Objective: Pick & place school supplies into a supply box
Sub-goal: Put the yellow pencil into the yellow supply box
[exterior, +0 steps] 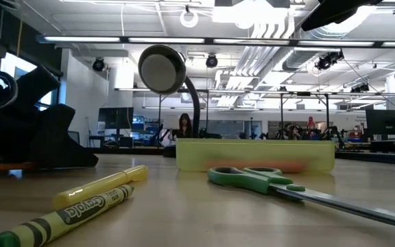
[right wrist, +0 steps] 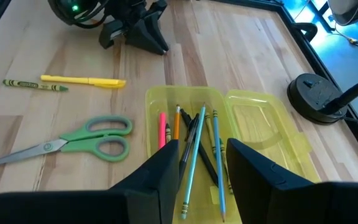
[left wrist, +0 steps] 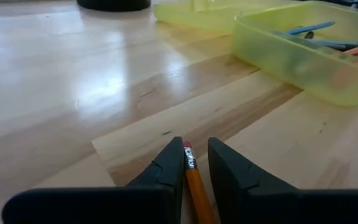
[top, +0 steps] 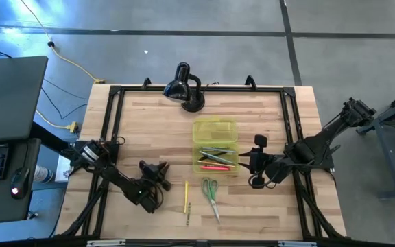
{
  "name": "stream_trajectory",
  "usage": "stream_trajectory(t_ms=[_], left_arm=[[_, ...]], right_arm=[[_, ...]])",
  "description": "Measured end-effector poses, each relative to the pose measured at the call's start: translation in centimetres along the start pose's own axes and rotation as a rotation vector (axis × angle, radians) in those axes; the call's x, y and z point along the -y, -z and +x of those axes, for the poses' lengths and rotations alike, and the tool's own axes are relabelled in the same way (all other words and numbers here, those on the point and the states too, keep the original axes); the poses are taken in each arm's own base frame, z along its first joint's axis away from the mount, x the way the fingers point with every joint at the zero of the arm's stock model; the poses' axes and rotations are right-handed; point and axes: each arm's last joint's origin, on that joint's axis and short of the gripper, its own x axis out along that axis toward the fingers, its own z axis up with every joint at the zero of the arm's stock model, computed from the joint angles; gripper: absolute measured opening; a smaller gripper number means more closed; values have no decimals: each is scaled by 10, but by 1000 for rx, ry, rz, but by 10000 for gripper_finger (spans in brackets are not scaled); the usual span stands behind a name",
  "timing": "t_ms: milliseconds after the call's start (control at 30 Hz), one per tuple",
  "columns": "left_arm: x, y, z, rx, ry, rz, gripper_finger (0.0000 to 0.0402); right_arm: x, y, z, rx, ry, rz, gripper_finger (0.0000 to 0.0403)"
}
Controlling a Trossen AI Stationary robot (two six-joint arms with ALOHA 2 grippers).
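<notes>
Left wrist view shows an orange pencil (left wrist: 194, 183) with a pink eraser end clamped between the fingers of my left hand (left wrist: 194, 163), just above the wooden surface (left wrist: 73, 93). Ahead of that hand and off to one side lies the supply box (left wrist: 303, 59), its open lid (left wrist: 197, 14) flat beyond it, pencils and pens already inside.

From above, my left hand (top: 158, 170) sits well apart from the supply box (top: 215, 158), with a yellow marker (top: 186, 195) and a small green crayon (top: 188, 214) lying between them, nearer me. Green-handled scissors (top: 211, 194) lie just beside the box's near edge.

My right hand (top: 247, 163) hovers just at the box's other side. In the right wrist view its fingers (right wrist: 157, 171) stand apart, holding nothing, directly over the filled tray (right wrist: 191, 149). A black desk lamp (top: 184, 88) stands past the lid, far from both hands.
</notes>
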Motion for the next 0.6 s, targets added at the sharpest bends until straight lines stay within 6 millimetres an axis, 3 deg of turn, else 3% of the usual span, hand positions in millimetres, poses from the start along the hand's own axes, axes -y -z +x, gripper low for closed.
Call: stream_trajectory(t_ms=[233,467,600], left_arm=[[24,-31,11,-68,-29,-46,94],[77,-94,37,-210,96,150,94],[108,-136,56,-161,233,270,94]], right_arm=[[-1,-2,0,20,-5,-21,114],[-1,-3,0,26,-17,-25,114],[-1,-3,0,20,-16,-29,114]])
